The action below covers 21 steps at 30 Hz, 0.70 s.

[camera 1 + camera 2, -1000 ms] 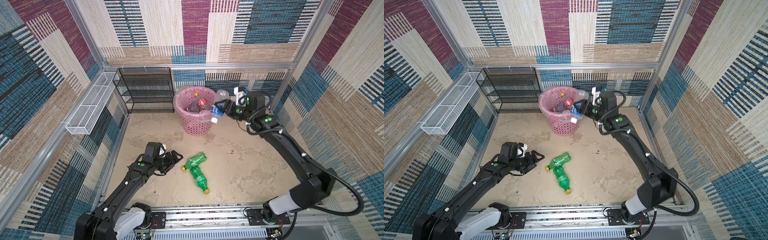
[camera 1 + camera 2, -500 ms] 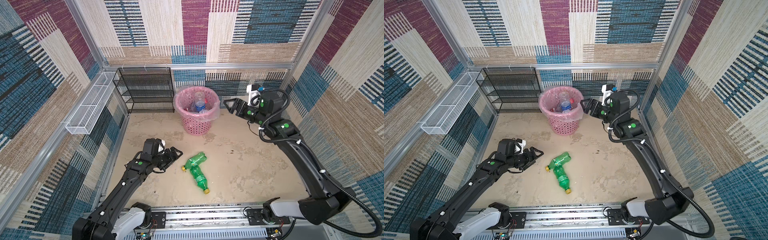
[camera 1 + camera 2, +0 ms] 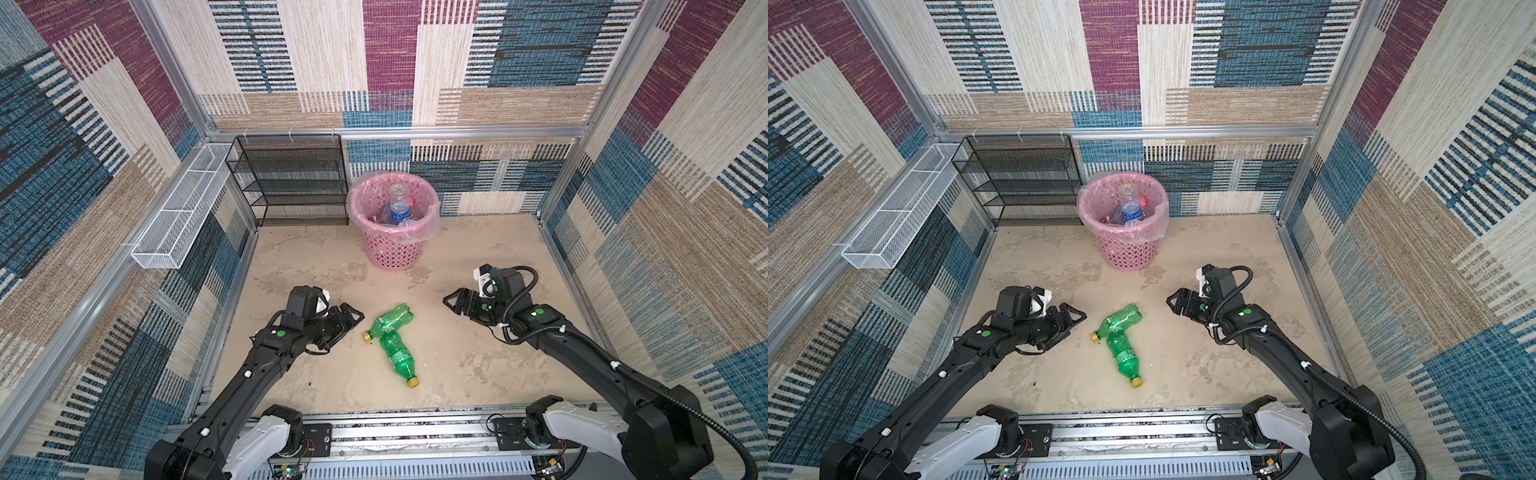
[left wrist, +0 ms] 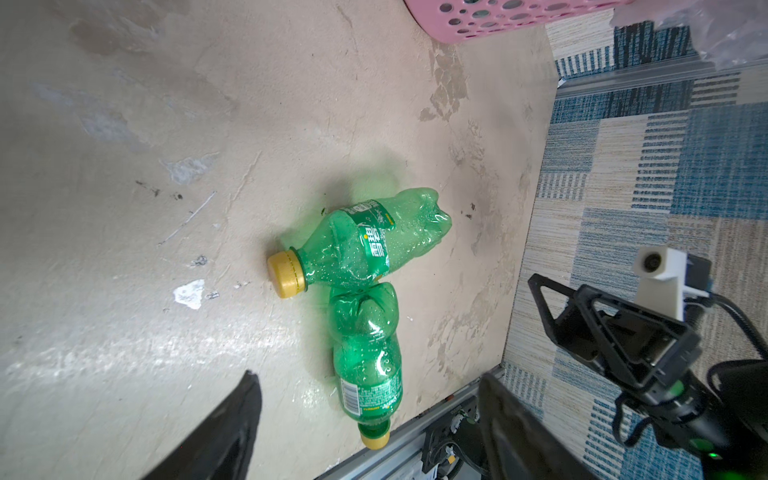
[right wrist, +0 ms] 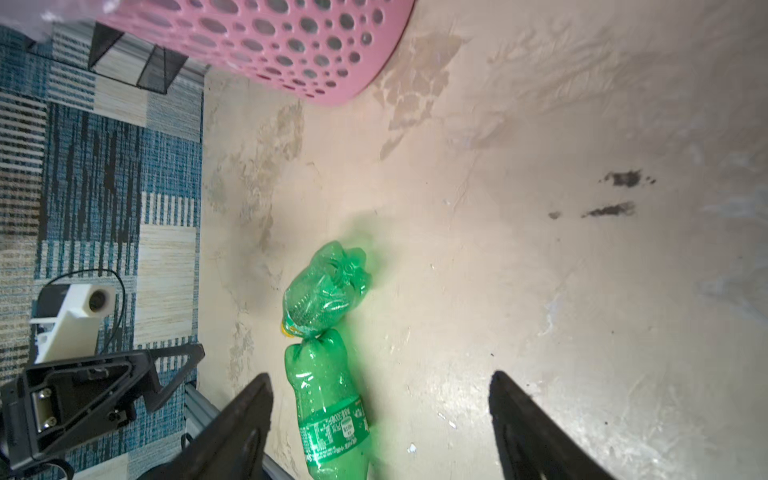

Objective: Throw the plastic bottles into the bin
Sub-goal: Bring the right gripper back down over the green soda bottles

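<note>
Down on the beige floor (image 3: 478,257) between your two arms, you've got a pair of crushed green bottles with yellow caps lying on their sides. The upper green bottle (image 3: 390,320) points its cap toward the left gripper (image 3: 354,316). The lower green bottle (image 3: 398,358) butts its base right up against it, cap aimed at the front rail (image 3: 374,432).

Your left gripper hangs just beside the upper one's cap, fingers spread, nothing in them. The right gripper (image 3: 449,302) sits on the opposite side, near but not touching, also spread wide and empty.

The floor itself is pretty scuffed, with blotchy darker patches and a couple of black smudges (image 5: 623,178).

The pink bin (image 3: 392,249) stands by the back wall, well apart from the green pair, with a clear bag liner (image 3: 432,226) folded over its rim. A clear bottle with a blue label (image 3: 400,208) lies inside with a few others. Just beside the bin is the black mesh rack (image 3: 291,183), and the white wire basket (image 3: 178,216) hangs along the left side wall.

All the walls (image 3: 415,62) are patchwork carpet in blue, maroon and tan, set in an aluminium frame (image 3: 457,132).
</note>
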{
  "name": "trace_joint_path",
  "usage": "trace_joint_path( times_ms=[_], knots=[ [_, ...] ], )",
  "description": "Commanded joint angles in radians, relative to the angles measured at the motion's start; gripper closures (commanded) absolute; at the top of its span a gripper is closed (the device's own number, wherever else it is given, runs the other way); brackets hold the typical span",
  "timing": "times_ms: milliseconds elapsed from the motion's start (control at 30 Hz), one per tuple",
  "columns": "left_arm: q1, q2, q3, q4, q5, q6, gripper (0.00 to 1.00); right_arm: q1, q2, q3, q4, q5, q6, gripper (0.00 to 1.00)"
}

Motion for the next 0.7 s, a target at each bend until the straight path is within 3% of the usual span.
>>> trace_joint_path(
  times_ms=[0, 667],
  knots=[
    [-0.001, -0.004, -0.011, -0.004, -0.014, -0.004, 0.18, 0.043, 0.0, -0.023, 0.055, 0.001, -0.004, 0.18],
    [0.0, -0.016, -0.049, 0.015, 0.004, -0.026, 0.18, 0.398, 0.152, 0.012, 0.065, 0.08, 0.018, 0.17]
  ],
)
